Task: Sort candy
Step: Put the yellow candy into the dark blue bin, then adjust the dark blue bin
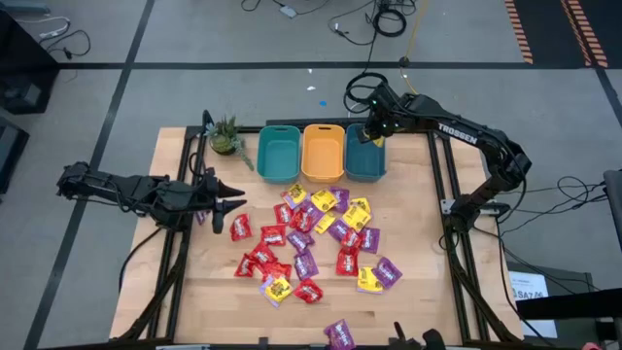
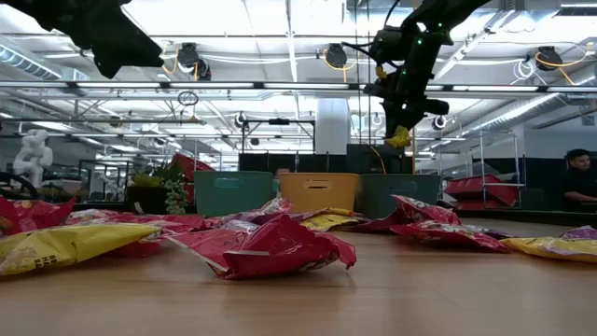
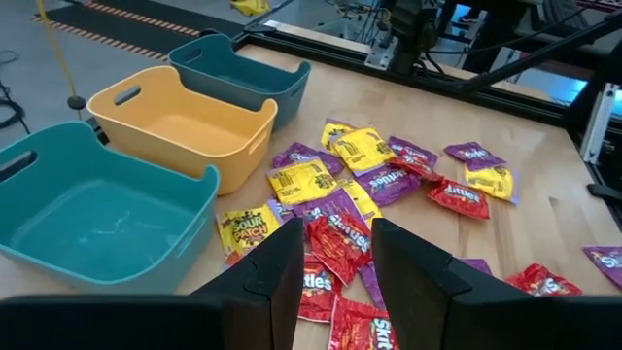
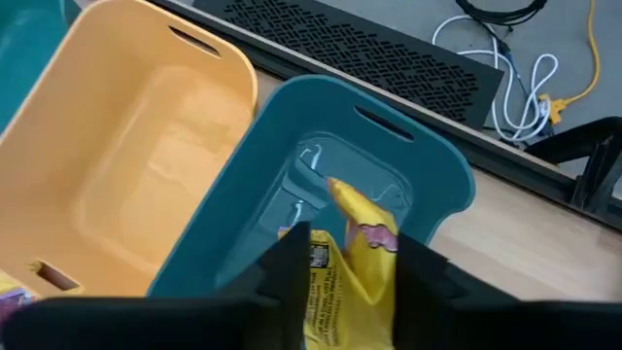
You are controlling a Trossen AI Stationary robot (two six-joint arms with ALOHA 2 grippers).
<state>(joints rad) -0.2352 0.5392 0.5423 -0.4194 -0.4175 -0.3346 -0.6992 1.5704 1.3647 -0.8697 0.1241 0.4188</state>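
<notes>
Right wrist view: the right end effector (image 4: 355, 282) pinches a yellow packet (image 4: 355, 248) above the dark teal bin (image 4: 442, 185). The drop looks in hand, calling for the fingers to part. The left end effector (image 3: 335, 262) waits spread over the pile.

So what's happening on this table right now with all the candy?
The right gripper is over the right-hand teal bin with a yellow candy packet between its fingers, apparently about to drop it in. All three bins look empty. The left gripper hovers open at the left edge of the candy pile, holding nothing. The red, purple and yellow packets lie mixed on the table.
</notes>
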